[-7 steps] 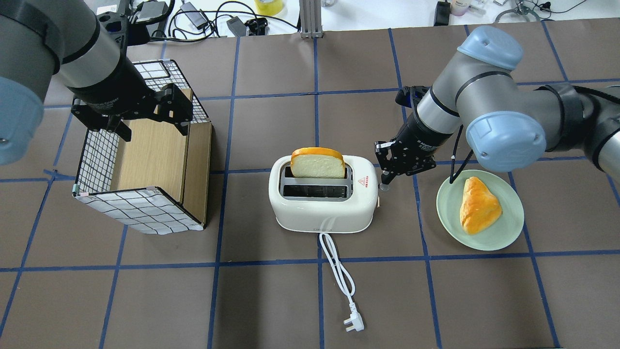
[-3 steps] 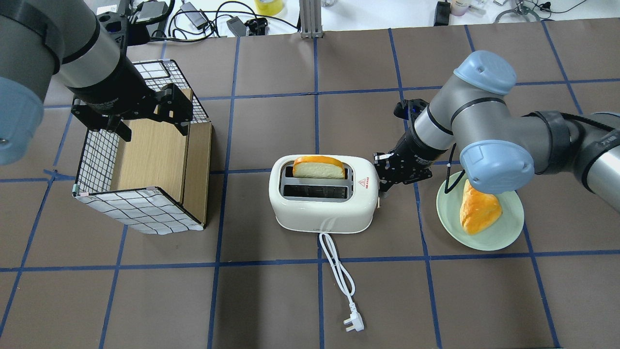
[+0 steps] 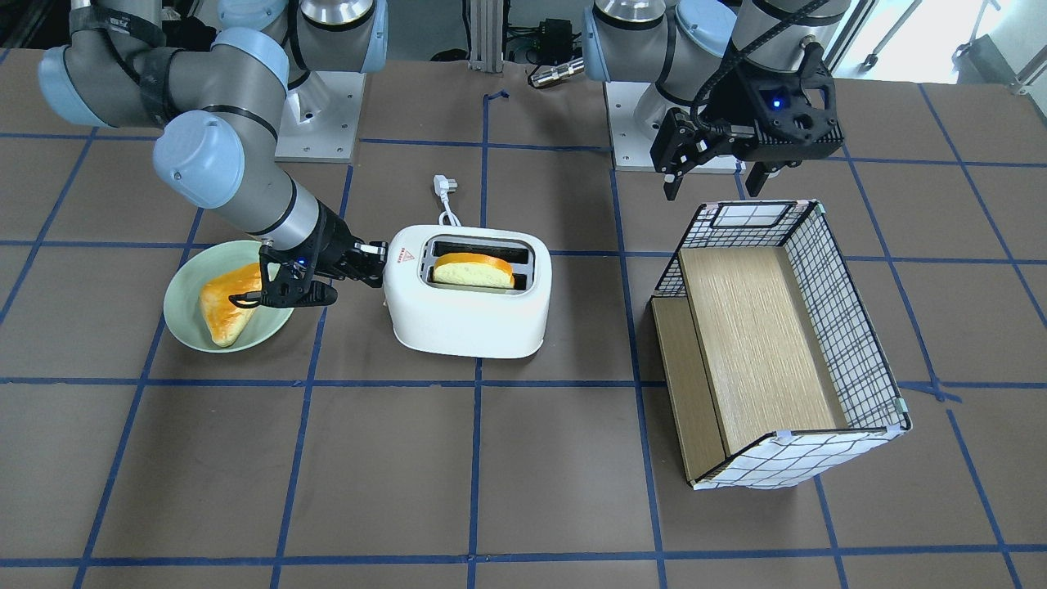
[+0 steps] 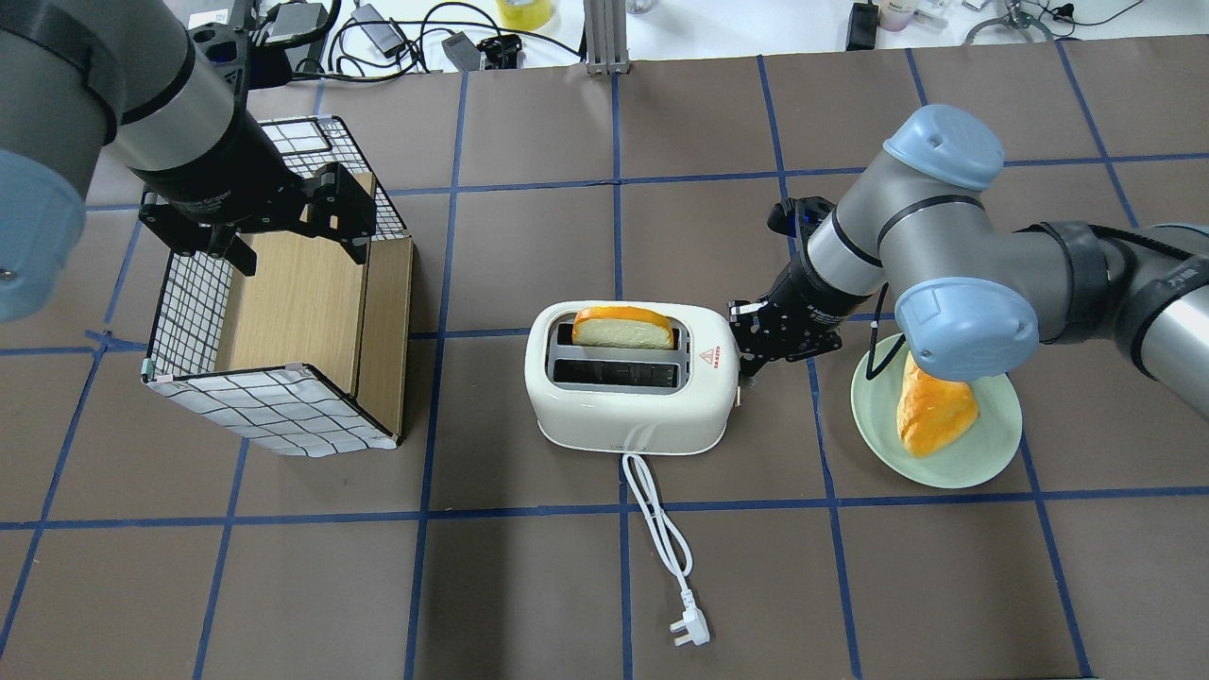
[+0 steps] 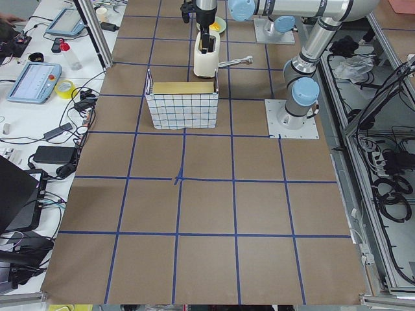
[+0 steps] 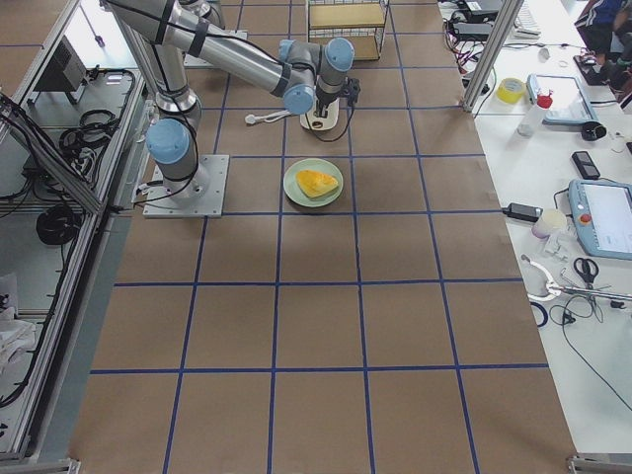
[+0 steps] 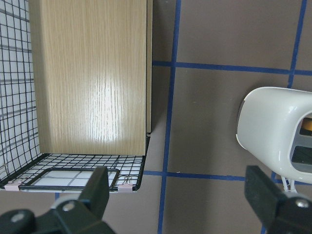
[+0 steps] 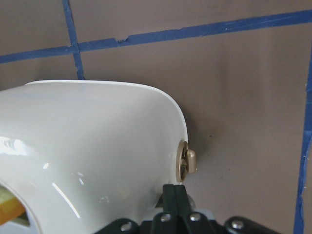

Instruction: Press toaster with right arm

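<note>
Brown table [image 4: 529,586] with a blue tape grid carries the toaster [image 4: 628,416] near its middle. The white cord [image 4: 661,529] runs toward the robot's edge. One bread slice [image 4: 623,328] sits low in the slot farther from the robot, and only its top shows.

The right arm [image 4: 855,247] reaches in from the table's right edge. The right gripper [image 4: 748,366] is against the end of the toaster that faces that edge, with its jaws closed tight together and holding nothing. In the right wrist view the joined fingers [image 8: 173,197] are just below a small beige knob [image 8: 187,163]. The lever itself is hidden under them, so I cannot tell whether it is fully down.

The left gripper [image 3: 713,186] hangs with jaws wide above the wire basket [image 4: 283,416] toward the left far corner, holding nothing. A green plate [image 4: 954,477] with a pastry [image 4: 930,416] lies just beside the right arm.

I judge that the pressing step is at or near its end, because the bread sits so low. The next move probably calls for opening the right gripper, with no further push. After that the gripper should lift off cleanly, without dragging the toaster sideways or touching the plate.
</note>
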{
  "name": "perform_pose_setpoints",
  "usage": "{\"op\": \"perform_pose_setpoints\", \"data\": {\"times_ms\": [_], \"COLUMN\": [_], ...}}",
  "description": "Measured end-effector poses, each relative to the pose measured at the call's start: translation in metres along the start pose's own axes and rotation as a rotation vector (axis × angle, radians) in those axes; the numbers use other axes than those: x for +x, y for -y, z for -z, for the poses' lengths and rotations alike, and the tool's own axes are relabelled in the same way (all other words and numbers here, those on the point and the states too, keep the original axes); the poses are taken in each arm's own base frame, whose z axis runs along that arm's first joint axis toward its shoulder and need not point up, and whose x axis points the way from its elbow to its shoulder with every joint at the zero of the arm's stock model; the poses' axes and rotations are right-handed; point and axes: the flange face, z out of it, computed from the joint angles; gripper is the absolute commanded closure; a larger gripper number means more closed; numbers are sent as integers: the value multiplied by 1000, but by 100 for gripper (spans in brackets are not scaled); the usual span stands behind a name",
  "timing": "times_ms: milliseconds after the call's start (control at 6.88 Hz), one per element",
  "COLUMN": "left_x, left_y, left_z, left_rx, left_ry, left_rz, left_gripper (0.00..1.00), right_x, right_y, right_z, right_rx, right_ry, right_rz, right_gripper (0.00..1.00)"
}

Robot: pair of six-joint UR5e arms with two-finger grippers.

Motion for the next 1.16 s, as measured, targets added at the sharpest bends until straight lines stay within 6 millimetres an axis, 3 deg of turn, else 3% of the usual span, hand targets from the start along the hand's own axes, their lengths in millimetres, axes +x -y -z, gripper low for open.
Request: {"op": "perform_pose_setpoints", "data": {"times_ms": [291,582,873,1164], "left_x": [0,0,0,0], "left_y": [0,0,0,0], "left_z": [0,0,0,0], "left_rx": [0,0,0,0], "left_ry": [0,0,1,1], "left_rz": [0,0,0,0], "left_gripper": [0,0,0,0], "right_x": [-2,-13,-28,-45], "right_y": [1,5,7,8], "right_z": [8,39,84,157], "right_rx": [13,60,68,83], "right_ry": [-15,-58,-101,-201], "right_rz": [-23,-62,-75,-77], "right_gripper": [100,100,100,95]}}
